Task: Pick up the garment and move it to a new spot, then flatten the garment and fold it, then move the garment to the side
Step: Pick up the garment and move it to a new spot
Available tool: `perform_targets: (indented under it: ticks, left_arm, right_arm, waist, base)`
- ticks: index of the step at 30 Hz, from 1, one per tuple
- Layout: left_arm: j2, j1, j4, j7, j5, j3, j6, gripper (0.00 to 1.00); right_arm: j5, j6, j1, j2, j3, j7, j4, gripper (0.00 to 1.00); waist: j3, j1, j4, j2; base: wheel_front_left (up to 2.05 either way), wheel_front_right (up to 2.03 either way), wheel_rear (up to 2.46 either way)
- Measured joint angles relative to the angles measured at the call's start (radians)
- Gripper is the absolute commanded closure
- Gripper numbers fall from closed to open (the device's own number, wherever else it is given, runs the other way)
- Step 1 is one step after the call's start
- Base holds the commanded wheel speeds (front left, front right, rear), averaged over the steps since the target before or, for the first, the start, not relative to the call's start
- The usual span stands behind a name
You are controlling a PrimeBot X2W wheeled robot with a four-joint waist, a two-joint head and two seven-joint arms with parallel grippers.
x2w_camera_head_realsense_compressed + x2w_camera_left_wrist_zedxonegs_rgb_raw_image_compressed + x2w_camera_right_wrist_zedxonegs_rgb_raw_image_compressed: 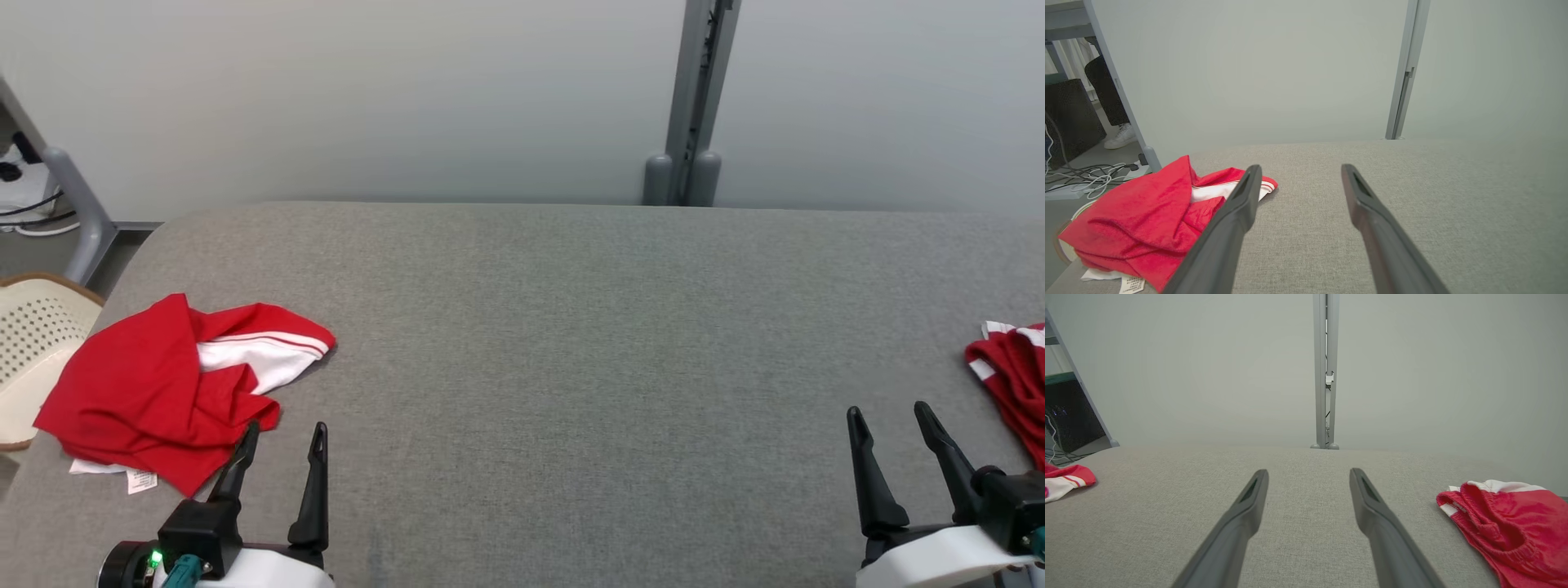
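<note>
A garment [139,392] lies on the table [571,327] at left, a second garment [1012,384] at far right.

A grey fabric-covered surface [571,343] has a rounded far-left corner. Behind the surface stands a pale wall [367,98]. A grey post [694,98] rises against it just past the surface's far edge, right of the middle, on two rounded feet. Off the surface's left end sits a cream perforated basket [33,343] with a brown rim, lower than the top. Beyond that end a slanted grey leg [77,212] meets the floor, with white cables [1090,175] tangled near it. Farther from the surface that way are a dark cabinet [1069,118] and a person's leg [1104,87] in dark trousers, with a white shoe [1120,136].
</note>
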Motion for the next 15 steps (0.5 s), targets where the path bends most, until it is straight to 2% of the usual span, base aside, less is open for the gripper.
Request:
perform_targets:
  ticks: [9, 10, 15]
  left_arm:
    - [-0.013, -0.024, 0.004, -0.004, -0.006, 0.013, -0.002, 0.00]
    - [-0.013, -0.024, 0.004, -0.004, -0.006, 0.013, -0.002, 0.00]
    - [-0.009, -0.031, 0.013, -0.004, -0.002, 0.021, -0.008, 0.00]
  right_arm:
    - [0.000, 0.000, 0.009, 0.002, 0.028, 0.003, -0.044, 0.00]
    - [0.000, 0.000, 0.009, 0.002, 0.028, 0.003, -0.044, 0.00]
    - [0.009, 0.000, 0.009, 0.003, 0.045, 0.007, -0.048, 0.00]
  waist:
    - [0.003, 0.0000, 0.143, 0.0000]
    - [0.003, 0.0000, 0.143, 0.0000]
    - [0.001, 0.0000, 0.238, 0.0000]
  base:
    - [0.00, 0.00, 0.00]
    - [0.00, 0.00, 0.00]
    - [0.00, 0.00, 0.00]
